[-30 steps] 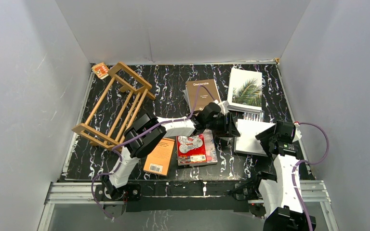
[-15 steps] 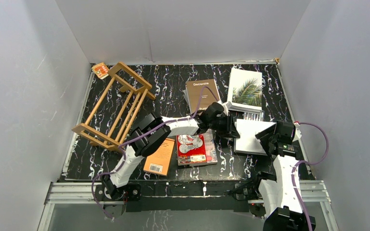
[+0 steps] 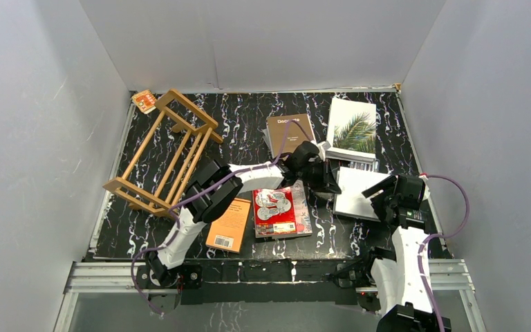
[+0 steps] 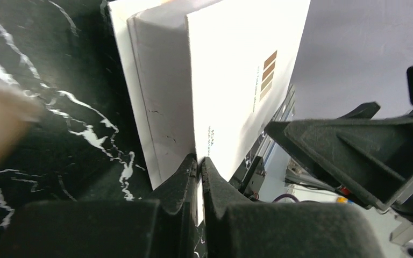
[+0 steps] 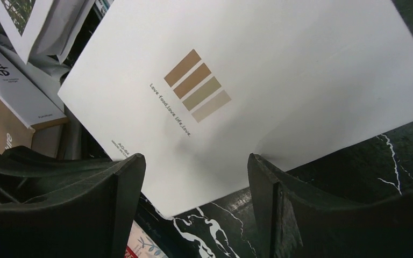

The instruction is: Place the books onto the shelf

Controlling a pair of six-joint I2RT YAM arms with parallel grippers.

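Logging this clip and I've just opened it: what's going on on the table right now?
The left gripper, reaching across from its side, is shut on the cover edge of the white book with brown stripes. The right gripper hovers open over that same book. The wooden shelf sits at the far left with no books in it. The red book and the orange paperback lie flat nearby.

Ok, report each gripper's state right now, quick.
Left gripper: shut, pinching the edge of the white book.
Right gripper: open, fingers either side of that book's corner, not gripping.
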